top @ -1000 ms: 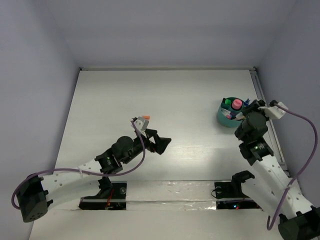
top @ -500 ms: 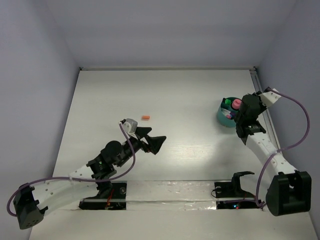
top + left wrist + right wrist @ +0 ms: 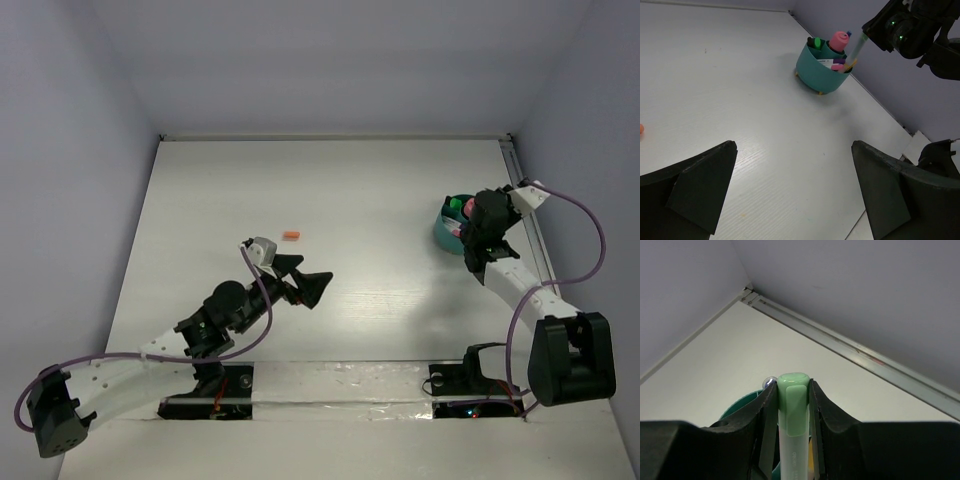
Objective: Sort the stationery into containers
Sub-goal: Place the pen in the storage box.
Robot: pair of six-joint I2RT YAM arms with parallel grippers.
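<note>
The white, faintly wood-grained table (image 3: 350, 190) carries a round teal tub (image 3: 443, 236), which stands on small feet near the right edge, at about 3 o'clock from the centre. A tiny orange cap (image 3: 291, 236) lies alone at about 10 o'clock, well apart from the tub.
</note>
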